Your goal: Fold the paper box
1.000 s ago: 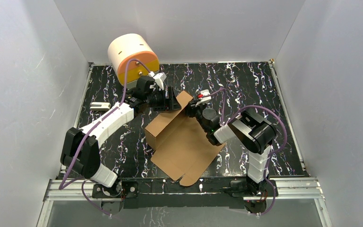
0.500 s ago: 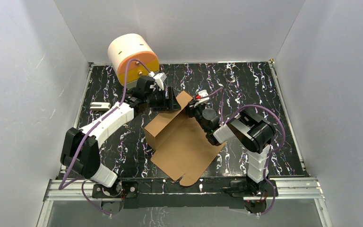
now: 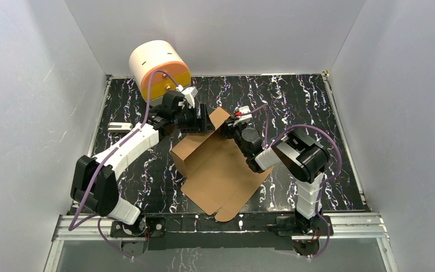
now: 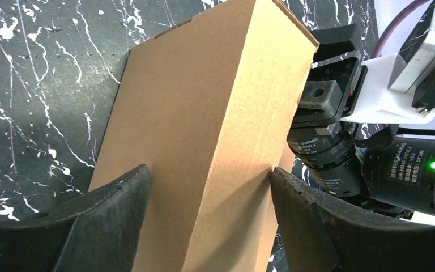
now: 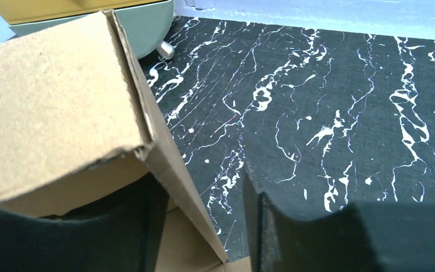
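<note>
Box (image 3: 218, 170) cardboard is sitting between both pairs of jaws at its far corner. Left jaws are opening wide across the raised far-left wall, one finger (image 4: 113, 221) on each side. Right jaws are standing apart, straddling the adjoining wall's edge, with worktop (image 5: 328, 113) showing between the cardboard and the outer finger (image 5: 255, 221). Outward, the box is lying mid-worktop, its near part flat and its far-left side standing, with the cabinet (image 3: 158, 68) just beyond. The step looks like squaring this corner. The left should be opening around its wall while the right is opening gently along the crease, not dragging the sheet or crushing the edge.
</note>
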Controlling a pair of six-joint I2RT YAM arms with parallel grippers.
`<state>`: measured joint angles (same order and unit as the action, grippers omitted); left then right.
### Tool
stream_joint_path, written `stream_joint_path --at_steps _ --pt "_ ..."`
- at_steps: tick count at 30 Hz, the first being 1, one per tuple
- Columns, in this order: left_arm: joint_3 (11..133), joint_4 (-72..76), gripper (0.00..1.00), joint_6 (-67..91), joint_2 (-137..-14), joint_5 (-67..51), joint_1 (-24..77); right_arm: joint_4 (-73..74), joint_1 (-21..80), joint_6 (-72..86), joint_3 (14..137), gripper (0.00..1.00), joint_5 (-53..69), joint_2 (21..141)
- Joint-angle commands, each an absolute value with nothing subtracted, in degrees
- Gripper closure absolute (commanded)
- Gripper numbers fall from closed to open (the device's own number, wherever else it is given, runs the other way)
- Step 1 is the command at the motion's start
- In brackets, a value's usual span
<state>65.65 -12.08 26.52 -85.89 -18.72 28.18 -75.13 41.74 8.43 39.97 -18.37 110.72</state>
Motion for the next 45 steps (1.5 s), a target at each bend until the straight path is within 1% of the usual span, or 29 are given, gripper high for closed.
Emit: stream_joint_path --at_steps 1,5,9,14,15,17,20,24,25,27,32,35,42,45 --pt "66.3 -17.4 0.22 23.4 -81.9 -13.2 27.9 -77.4 41.5 7.7 38.6 0.38 -15.7 106.4" --pt "66.6 -18.1 0.21 21.3 -78.9 -9.2 27.9 -74.6 41.4 5.8 35.0 0.26 -14.4 100.7" --pt "67.0 -18.7 0.20 18.5 -75.0 -5.5 27.9 -70.9 41.5 4.8 29.9 0.15 -13.7 93.9" --pt "67.3 -19.9 0.20 14.9 -70.8 -1.8 28.6 -58.7 41.4 3.6 27.4 0.03 -13.9 83.9" --pt "67.6 -20.6 0.20 14.2 -70.1 -1.0 29.3 -56.1 41.5 3.2 27.1 0.02 -14.3 81.7" --pt "68.7 -21.8 0.20 12.6 -68.9 3.8 32.2 -50.6 41.4 3.0 26.1 0.01 -15.7 77.3" --pt "69.9 -22.7 0.20 9.6 -68.6 11.9 39.2 -43.9 41.4 3.8 24.8 0.01 -18.4 70.7" --pt "72.8 -25.9 0.20 6.5 -72.8 24.7 48.9 -34.0 41.4 6.7 23.7 0.01 -22.2 62.4" --pt "73.5 -26.3 0.20 5.5 -74.1 29.6 50.9 -31.9 41.4 7.4 23.3 0.01 -23.1 60.2" --pt "74.0 -26.4 0.20 4.2 -76.4 36.0 53.7 -27.9 41.4 8.6 22.2 0.01 -24.0 56.0" --pt "75.4 -26.3 0.22 1.5 -81.4 44.9 55.4 -22.5 41.4 10.9 18.6 0.01 -25.5 45.4" --pt "76.1 -26.2 0.22 0.3 -85.0 49.6 57.1 -20.5 41.3 11.2 17.5 0.01 -27.5 41.0" --pt "77.5 -25.7 0.24 -3.5 -92.4 58.0 59.3 -19.6 41.3 10.9 16.5 0.01 -29.0 37.7" --pt "77.6 -25.6 0.29 -4.6 -94.6 61.8 59.2 -19.4 41.3 11.3 16.4 0.01 -28.7 37.6"
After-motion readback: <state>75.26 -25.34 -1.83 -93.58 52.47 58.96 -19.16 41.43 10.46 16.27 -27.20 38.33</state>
